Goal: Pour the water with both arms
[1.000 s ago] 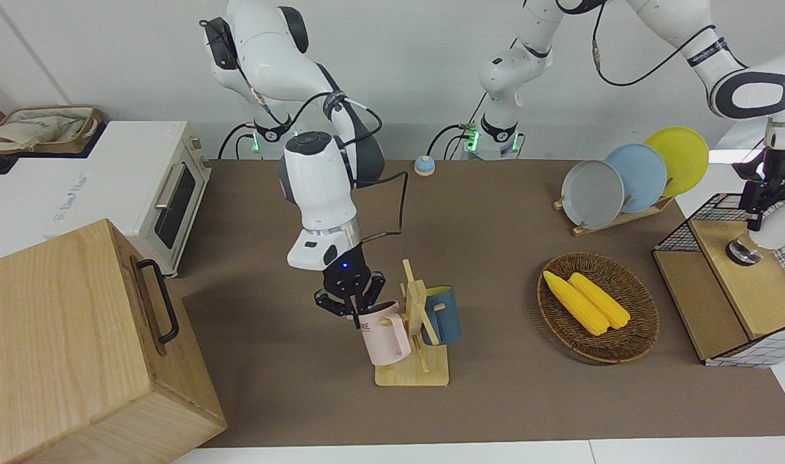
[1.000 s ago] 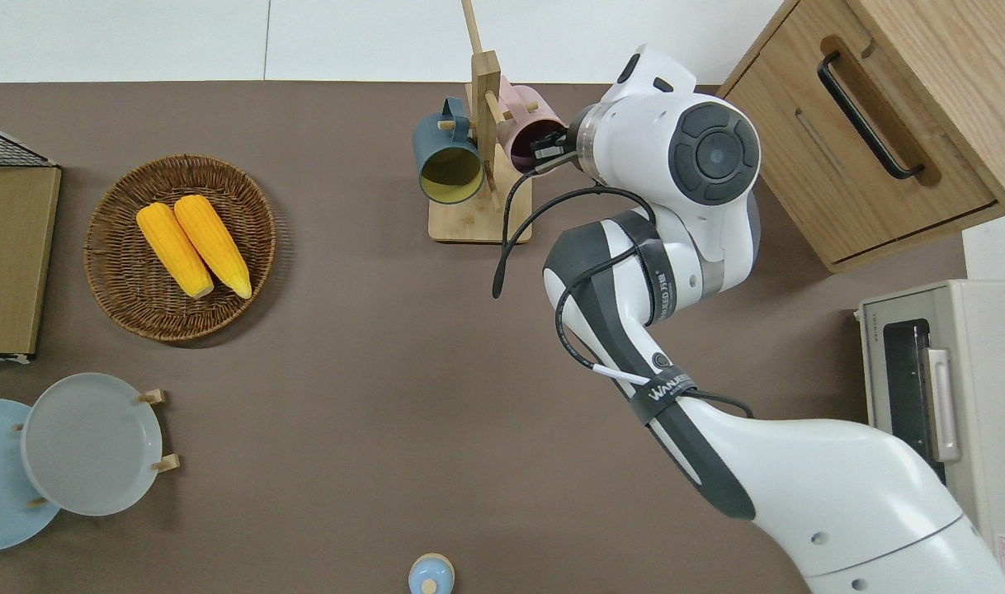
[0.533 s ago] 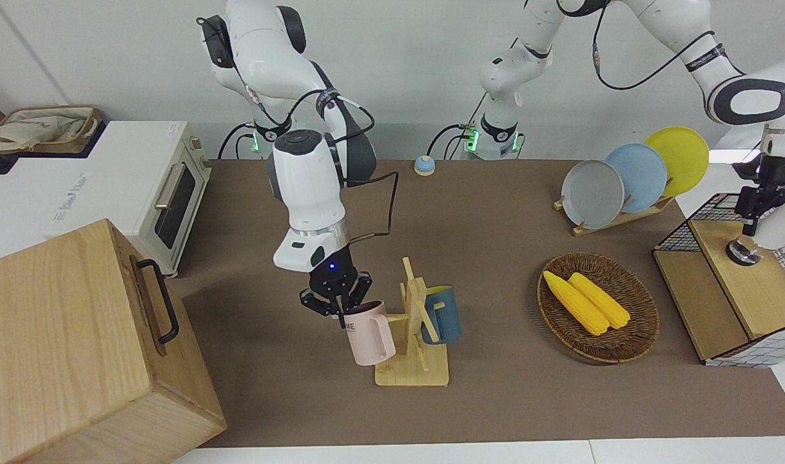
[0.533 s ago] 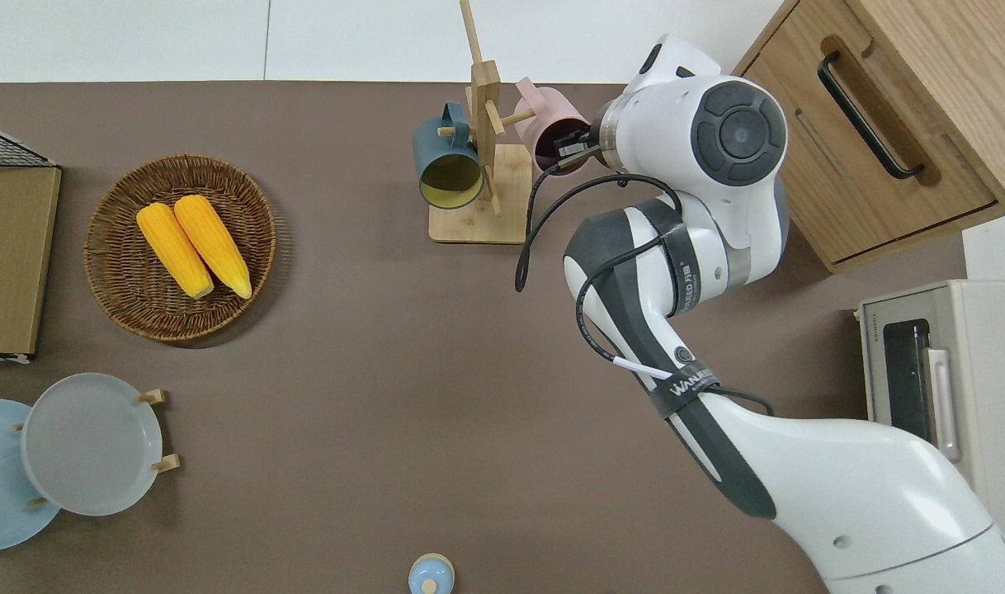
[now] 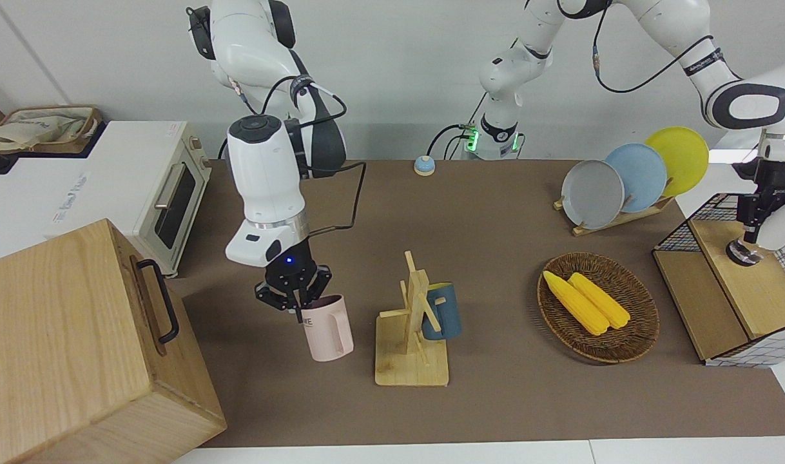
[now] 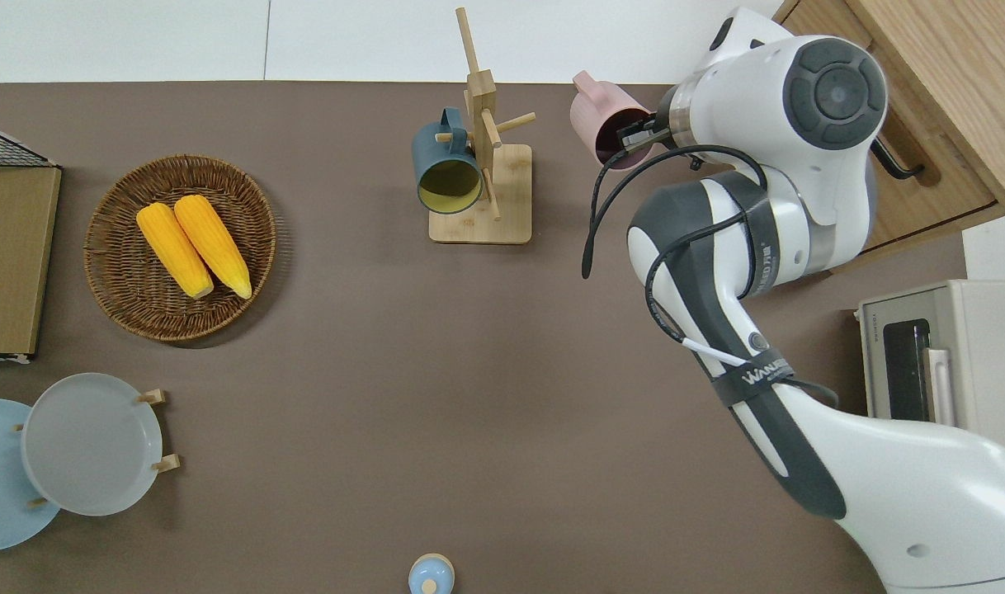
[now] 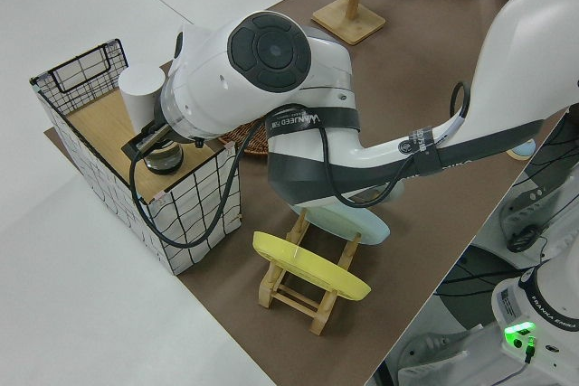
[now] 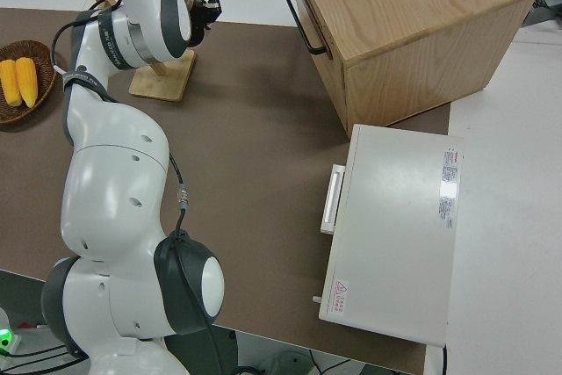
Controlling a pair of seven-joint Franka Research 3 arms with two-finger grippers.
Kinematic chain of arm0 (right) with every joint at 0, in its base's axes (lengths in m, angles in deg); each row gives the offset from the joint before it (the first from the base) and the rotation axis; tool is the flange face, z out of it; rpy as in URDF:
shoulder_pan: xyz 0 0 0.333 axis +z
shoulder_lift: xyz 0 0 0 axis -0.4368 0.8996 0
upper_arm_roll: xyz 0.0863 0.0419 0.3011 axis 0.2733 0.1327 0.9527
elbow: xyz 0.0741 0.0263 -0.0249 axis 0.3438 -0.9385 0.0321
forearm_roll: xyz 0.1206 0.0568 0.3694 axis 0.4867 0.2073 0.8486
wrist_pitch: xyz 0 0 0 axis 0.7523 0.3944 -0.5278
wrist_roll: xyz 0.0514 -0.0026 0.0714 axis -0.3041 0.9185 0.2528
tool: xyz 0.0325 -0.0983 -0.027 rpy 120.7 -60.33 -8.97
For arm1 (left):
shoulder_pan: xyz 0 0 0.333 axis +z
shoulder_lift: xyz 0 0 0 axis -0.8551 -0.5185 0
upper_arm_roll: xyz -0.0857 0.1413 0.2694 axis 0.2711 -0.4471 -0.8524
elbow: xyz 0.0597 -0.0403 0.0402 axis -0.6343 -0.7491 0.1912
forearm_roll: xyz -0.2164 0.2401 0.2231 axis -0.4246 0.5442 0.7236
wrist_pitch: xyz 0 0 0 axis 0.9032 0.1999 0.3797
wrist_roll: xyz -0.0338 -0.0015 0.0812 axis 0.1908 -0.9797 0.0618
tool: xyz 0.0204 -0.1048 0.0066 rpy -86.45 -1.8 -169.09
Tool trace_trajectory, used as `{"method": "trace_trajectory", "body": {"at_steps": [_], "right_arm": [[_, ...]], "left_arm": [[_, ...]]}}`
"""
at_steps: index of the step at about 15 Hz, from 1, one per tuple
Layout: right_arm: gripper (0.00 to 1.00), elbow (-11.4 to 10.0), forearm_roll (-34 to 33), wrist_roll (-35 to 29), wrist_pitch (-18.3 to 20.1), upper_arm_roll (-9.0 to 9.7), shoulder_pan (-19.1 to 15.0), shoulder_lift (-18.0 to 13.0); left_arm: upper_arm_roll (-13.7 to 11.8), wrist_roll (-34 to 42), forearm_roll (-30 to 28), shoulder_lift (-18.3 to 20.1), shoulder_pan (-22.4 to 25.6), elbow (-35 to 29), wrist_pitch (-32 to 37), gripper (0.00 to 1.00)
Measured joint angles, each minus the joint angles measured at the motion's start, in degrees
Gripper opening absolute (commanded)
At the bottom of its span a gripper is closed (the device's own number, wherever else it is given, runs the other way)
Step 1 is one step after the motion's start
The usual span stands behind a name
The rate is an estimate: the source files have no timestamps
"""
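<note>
Plain white wall point(image 5: 399, 58), brown-topped table point(image 5: 495, 399) — wooden cabinet point(image 5: 77, 348), white toaster oven point(image 5: 141, 180)

Both tools point(image 5: 294, 295) point(image 5: 755, 218) clamped, raised

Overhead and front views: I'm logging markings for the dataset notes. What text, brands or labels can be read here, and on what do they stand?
"WANJEED" on the black band around the right arm.
"ME", the end of a partly hidden word, on the pink mug held by the right gripper.
Print on the toaster oven: too small to read.
Red warning sticker and label on the oven's top: unreadable.
Band on the left arm: unreadable.
</note>
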Motion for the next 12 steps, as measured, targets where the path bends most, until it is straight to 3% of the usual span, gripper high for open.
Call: {"method": "trace_trajectory", "body": {"at_steps": [3, 7, 9, 12], "right_arm": [[0.0, 0.0, 0.0, 1.3, 0.7, 0.21, -1.7, -0.4], [0.0, 0.2, 0.0, 1.4, 6.5, 0.38, -1.7, -1.0], [0.0, 0.2, 0.0, 1.4, 11.5, 0.56, -1.3, -1.9], [0.0, 0.0, 0.0, 1.4, 22.5, 0.71, -0.9, -3.4]], "left_arm": [[0.0, -1.2, -0.1, -0.2, 0.0, 0.5, -0.2, 0.0], [0.1, -3.4, -0.1, -0.2, -0.1, 2.3, -0.2, 0.0], [0.1, -5.7, 1.3, -0.1, -0.2, 3.8, 0.9, 0.0], [0.2, -12.1, 6.3, 0.3, -0.4, 7.3, 5.7, 0.0]]}}
